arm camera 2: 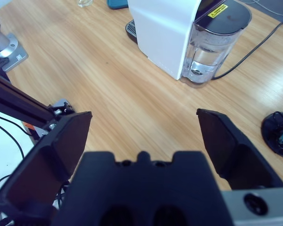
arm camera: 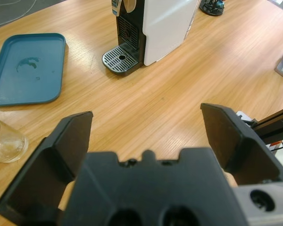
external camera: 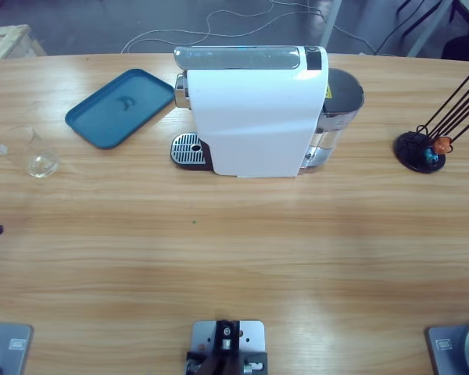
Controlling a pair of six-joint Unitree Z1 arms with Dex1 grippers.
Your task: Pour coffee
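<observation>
At the far left of the table [external camera: 234, 258] stands a clear glass [external camera: 30, 151], upright, holding nothing that I can make out; no coffee shows in it or anywhere else in these views. In my left wrist view the same glass sits at the lower left edge, beside my left gripper [arm camera: 146, 136], whose jaws stand wide apart with nothing between them, above bare wood.

Next to the right lies a blue tray [external camera: 121, 107], flat on the table, set at a slant, well apart from the glass. Its right corner comes close to the coffee machine [external camera: 254, 109], a white body with a silver top, standing near the table's middle. A round metal drip grate [external camera: 189, 148] juts out at the machine's left foot, with no cup on it. Behind the machine's right side is its clear water tank [arm camera 2: 212, 52] with a dark lid and a yellow label.

Further right, well apart from the machine, stands a black capsule rack [external camera: 422, 150] with thin rods rising from a round base; small orange and blue capsules sit at its foot.

My right gripper [arm camera 2: 144, 136] is likewise spread wide and grips nothing, over bare table.
</observation>
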